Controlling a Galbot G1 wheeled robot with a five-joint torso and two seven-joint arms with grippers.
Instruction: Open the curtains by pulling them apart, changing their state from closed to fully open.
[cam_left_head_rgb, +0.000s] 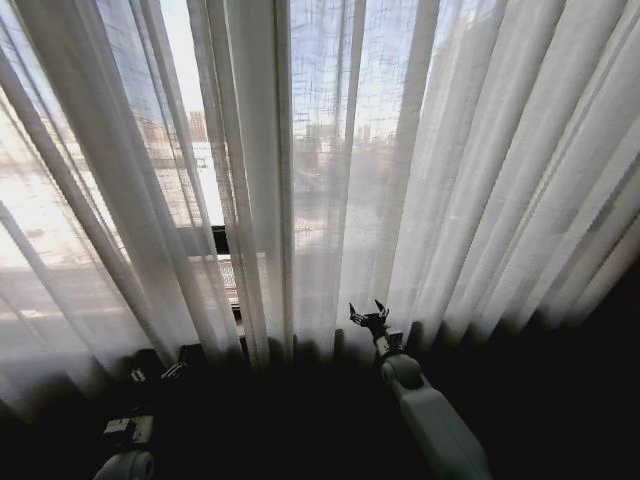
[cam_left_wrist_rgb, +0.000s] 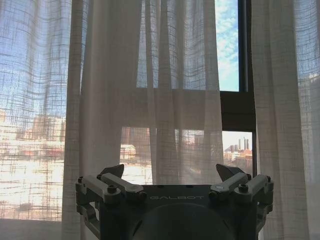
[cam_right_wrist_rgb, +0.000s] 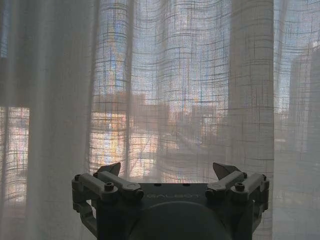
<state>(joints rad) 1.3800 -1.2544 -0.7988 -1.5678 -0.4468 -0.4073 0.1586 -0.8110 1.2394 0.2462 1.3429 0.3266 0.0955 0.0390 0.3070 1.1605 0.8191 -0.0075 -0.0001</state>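
Across the whole head view hang the curtains (cam_left_head_rgb: 330, 170), sheer white pleats, mostly drawn, with a narrow gap left of center showing a black window frame (cam_left_head_rgb: 220, 240). Right gripper (cam_left_head_rgb: 368, 316) is raised near the fabric's lower part, fingers spread wide, holding nothing. Left gripper (cam_left_wrist_rgb: 173, 176) sits low at the left, also spread wide and empty, facing that gap.

A: What stands outside the glass?
B: A black window frame (cam_left_wrist_rgb: 243, 65), upright bar meeting a broad horizontal rail (cam_left_wrist_rgb: 237, 107), blue sky with clouds (cam_left_wrist_rgb: 226, 45) above it

A: And lower down?
B: City buildings (cam_left_wrist_rgb: 239, 150), hazy and sunlit
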